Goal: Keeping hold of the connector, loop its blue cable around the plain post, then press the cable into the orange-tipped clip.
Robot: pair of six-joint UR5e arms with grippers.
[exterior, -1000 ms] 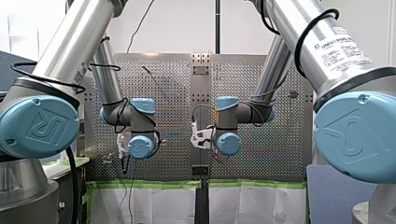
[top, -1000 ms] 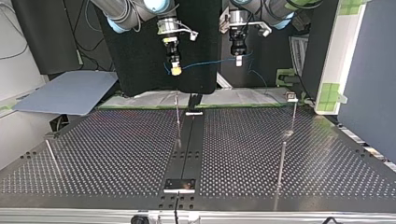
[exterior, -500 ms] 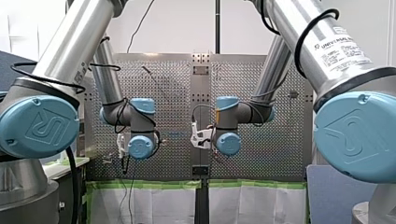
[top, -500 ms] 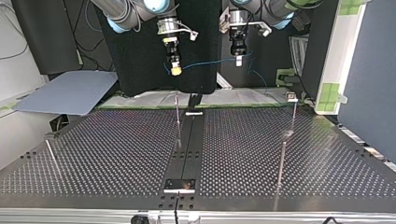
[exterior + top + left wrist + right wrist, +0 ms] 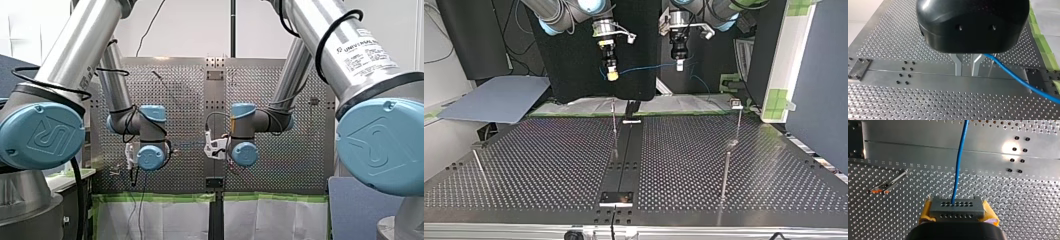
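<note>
- The work surface is a perforated metal table [image 5: 549, 160]. A plain centre strip [image 5: 626, 150] with screw holes runs across it, and thin metal posts [image 5: 726, 172] stand upright on it.
- Green tape [image 5: 160, 197] lines the table edge nearest the arms.
- In the top view a black panel [image 5: 574, 65] hangs behind the arms, and a grey-blue board [image 5: 499, 100] lies at that view's left. In the front view a white wall [image 5: 190, 30] closes the room.
- The right arm [image 5: 320, 25] carries a label [image 5: 365, 52] reading "UNIVERSAL ROBOTS". A blue joint cap [image 5: 42, 135] bears the "UR" emblem.
- The right gripper [image 5: 958, 213] is clamped on the grey connector [image 5: 957, 206] between yellow pads [image 5: 926, 211], above the table.
- The blue cable [image 5: 959, 162] leaves the connector's holed face and runs ahead over the centre strip.
- The orange-tipped clip [image 5: 883, 187] stands on the table beside the right gripper, apart from the cable.
- The left gripper [image 5: 966, 71] has its metal fingers [image 5: 957, 65] a narrow gap apart with nothing between them. The cable passes just beside one finger.
</note>
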